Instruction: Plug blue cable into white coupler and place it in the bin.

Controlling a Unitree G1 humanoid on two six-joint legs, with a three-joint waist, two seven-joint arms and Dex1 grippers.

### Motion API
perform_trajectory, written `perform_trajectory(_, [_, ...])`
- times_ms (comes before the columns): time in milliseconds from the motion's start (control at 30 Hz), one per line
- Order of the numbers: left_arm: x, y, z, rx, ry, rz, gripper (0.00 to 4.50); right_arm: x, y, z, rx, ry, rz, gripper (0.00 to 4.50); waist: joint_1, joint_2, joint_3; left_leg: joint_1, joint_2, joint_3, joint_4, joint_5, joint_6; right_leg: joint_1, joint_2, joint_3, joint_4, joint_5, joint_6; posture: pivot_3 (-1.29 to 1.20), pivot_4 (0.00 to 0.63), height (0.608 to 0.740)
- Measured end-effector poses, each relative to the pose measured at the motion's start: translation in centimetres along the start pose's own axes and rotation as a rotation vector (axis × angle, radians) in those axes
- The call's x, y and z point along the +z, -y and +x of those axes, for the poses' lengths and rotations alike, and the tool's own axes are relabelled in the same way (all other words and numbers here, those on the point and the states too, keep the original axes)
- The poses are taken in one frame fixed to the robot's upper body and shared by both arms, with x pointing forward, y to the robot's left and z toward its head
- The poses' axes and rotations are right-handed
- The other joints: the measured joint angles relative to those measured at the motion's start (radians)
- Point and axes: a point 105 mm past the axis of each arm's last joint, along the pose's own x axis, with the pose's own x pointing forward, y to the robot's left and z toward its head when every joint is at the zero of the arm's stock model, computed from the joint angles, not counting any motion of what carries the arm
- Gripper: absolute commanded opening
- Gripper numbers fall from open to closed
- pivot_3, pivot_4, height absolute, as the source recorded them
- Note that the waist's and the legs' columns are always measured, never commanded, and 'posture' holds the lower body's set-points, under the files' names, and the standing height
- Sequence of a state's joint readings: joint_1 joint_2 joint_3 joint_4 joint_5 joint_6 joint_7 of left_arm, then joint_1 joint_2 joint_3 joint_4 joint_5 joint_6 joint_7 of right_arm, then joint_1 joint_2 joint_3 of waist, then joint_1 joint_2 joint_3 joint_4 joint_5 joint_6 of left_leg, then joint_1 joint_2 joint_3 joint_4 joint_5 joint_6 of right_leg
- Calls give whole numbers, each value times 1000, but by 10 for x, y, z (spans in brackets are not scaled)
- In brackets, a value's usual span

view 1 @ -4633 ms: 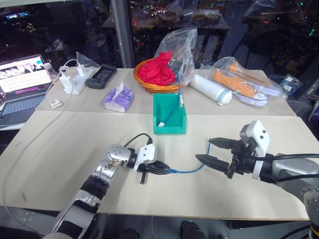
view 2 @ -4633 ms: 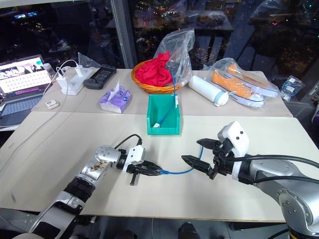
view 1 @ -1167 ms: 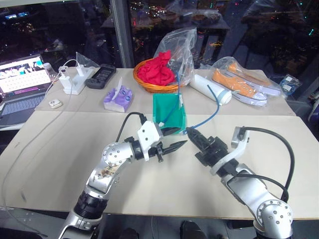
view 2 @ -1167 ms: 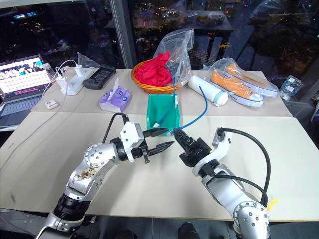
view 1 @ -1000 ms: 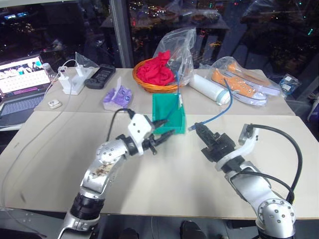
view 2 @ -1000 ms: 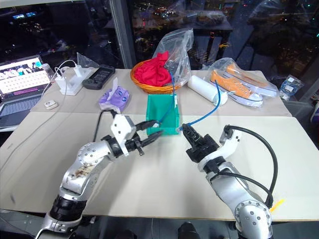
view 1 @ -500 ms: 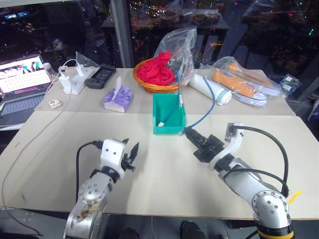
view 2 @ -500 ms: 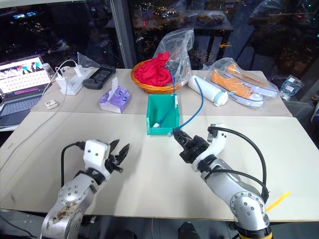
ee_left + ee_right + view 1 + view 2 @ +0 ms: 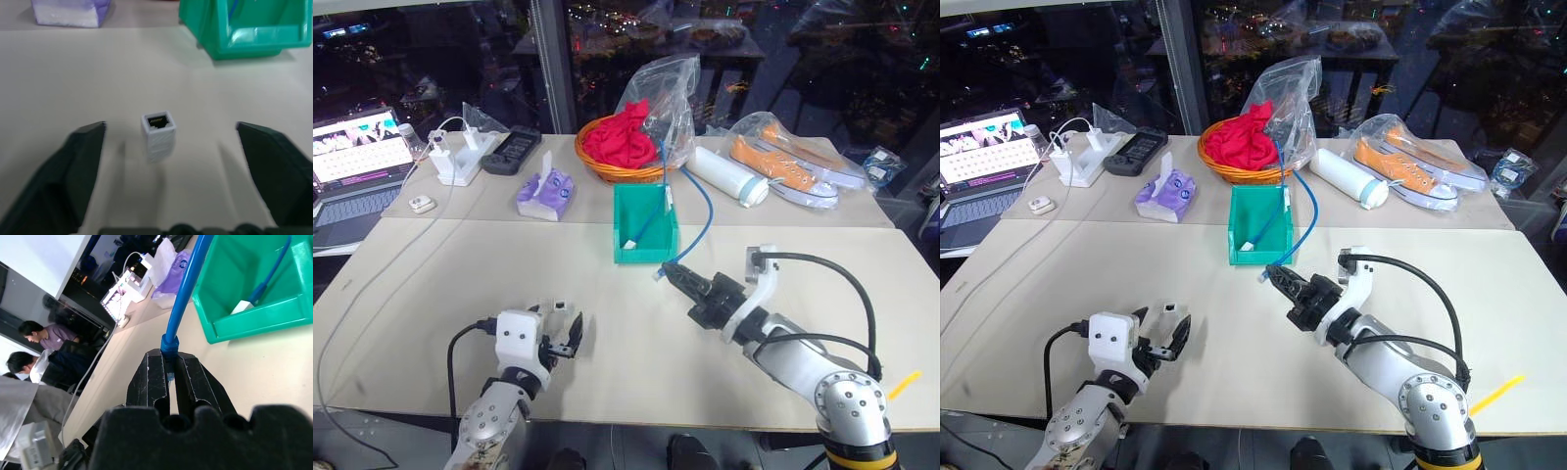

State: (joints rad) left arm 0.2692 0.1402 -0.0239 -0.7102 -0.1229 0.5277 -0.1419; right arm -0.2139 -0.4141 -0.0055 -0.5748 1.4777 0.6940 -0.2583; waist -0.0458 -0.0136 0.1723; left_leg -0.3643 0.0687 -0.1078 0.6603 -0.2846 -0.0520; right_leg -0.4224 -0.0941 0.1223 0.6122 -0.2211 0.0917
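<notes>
The white coupler rests on the table between the wide-apart fingers of my left gripper, touching neither; its socket faces the wrist camera. That gripper sits low near the table's front left edge, open. My right gripper is shut on the blue cable just behind its plug, right in front of the teal bin. The cable arcs up and back over the bin's right side. The right wrist view shows the cable rising from the shut fingers.
The bin holds another blue cable with a white end. Behind it stand an orange basket with red cloth, a white cylinder, bagged orange shoes, a tissue pack, chargers and a laptop at far left.
My left arm has dropped back to the table's front left and its fingers have spread, with the coupler lying free between them. The right gripper has shifted slightly left with the cable.
</notes>
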Motion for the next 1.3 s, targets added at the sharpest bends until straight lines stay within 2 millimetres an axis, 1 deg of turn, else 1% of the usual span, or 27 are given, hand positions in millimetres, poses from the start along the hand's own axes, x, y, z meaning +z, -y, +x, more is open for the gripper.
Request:
perform_trajectory(167, [-8,1,8,12,-35,-2,4487,-1,0,1,4,-11,14,0,1,0,0,0,0,0,0,0,0,0,0,0,0,0,0,0,150,722])
perform_trajectory(233, [-14,0,15,22,-60,0,4487,-1,1,1,3,-13,19,0,0,0,0,0,0,0,0,0,0,0,0,0,0,0,0,0,150,722])
perform_trajectory(333, [-26,1,20,15,-108,1,4487,1,0,2,9,-12,20,0,-2,0,0,0,0,0,0,0,0,0,0,0,0,0,0,0,150,722])
perform_trajectory(467, [-25,2,24,18,-111,15,4487,8,-5,5,29,5,9,0,0,0,0,0,0,0,0,0,0,0,0,0,0,0,0,0,150,722])
perform_trajectory(567, [-25,2,25,20,-112,11,4487,9,-5,5,26,7,8,0,0,0,0,0,0,0,0,0,0,0,0,0,0,0,0,0,150,722])
perform_trajectory(633, [-25,2,25,22,-112,5,3950,9,-5,5,24,7,8,0,0,0,0,0,0,0,0,0,0,0,0,0,0,0,0,0,150,722])
perform_trajectory(667, [-25,1,25,26,-112,4,3749,9,-4,5,23,7,8,0,0,0,0,0,0,0,0,0,0,0,0,0,0,0,0,0,150,722])
perform_trajectory(800, [-25,-2,26,42,-111,-7,2267,9,-4,5,20,7,9,0,1,0,0,0,0,0,0,0,0,0,0,0,0,0,0,0,150,722])
perform_trajectory(833, [-25,-2,26,45,-111,-7,1966,9,-4,5,19,7,9,0,1,0,0,0,0,0,0,0,0,0,0,0,0,0,0,0,150,722])
perform_trajectory(867, [-25,-3,26,46,-111,-9,1547,9,-4,5,19,7,9,0,1,0,0,0,0,0,0,0,0,0,0,0,0,0,0,0,150,722])
perform_trajectory(933, [-25,-3,27,46,-110,-10,877,9,-4,5,18,7,9,0,1,0,0,0,0,0,0,0,0,0,0,0,0,0,0,0,150,722])
perform_trajectory(967, [-24,-2,28,44,-109,-10,610,9,-4,5,17,7,9,0,1,0,0,0,0,0,0,0,0,0,0,0,0,0,0,0,150,722])
perform_trajectory(1300, [-22,-3,36,39,-98,-11,593,9,-4,6,16,8,12,0,1,0,0,0,0,0,0,0,0,0,0,0,0,0,0,0,150,722])
